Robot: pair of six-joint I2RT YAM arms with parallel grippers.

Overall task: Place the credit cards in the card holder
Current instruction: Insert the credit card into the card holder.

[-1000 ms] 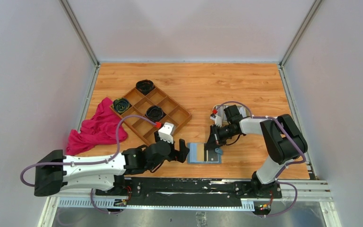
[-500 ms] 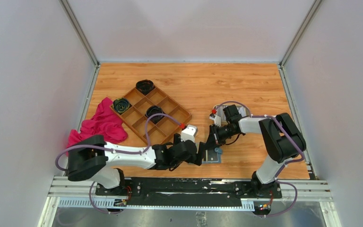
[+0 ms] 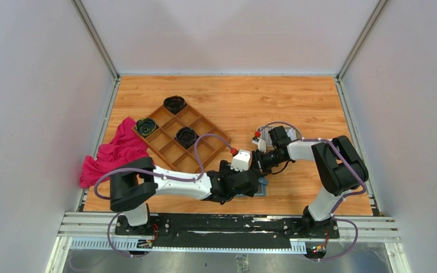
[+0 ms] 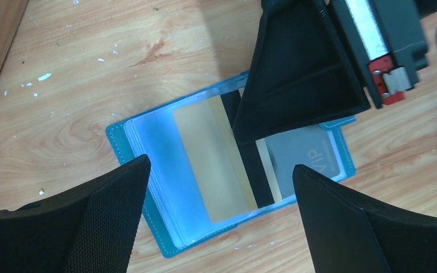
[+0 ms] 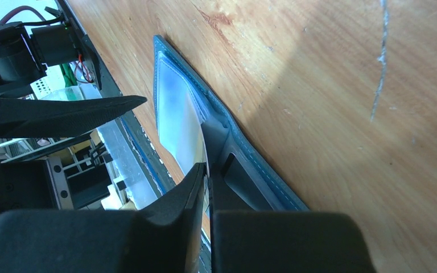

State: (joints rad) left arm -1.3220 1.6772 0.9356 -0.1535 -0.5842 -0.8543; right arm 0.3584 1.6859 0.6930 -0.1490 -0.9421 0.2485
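Left arm [image 3: 196, 186] hides most of the card holder [image 4: 153, 149] from above; right gripper [image 4: 242, 121] covers its fold.

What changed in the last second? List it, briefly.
The left gripper, open, swung right and now hovers over the open card holder. The right gripper stayed at the holder, jaws close together; whether it grips a card is unclear. Wooden tray and red cloth unmoved.

My left arm [image 3: 173, 186] and right arm [image 3: 304, 149] are white shells between black joints, each trailed by a looping lilac cable with a red plug at the wrist. My left gripper [image 4: 221, 166] has matte black wedge fingers [image 4: 102, 222], finely textured; my right gripper [image 5: 206, 170] matches, with a red tab.
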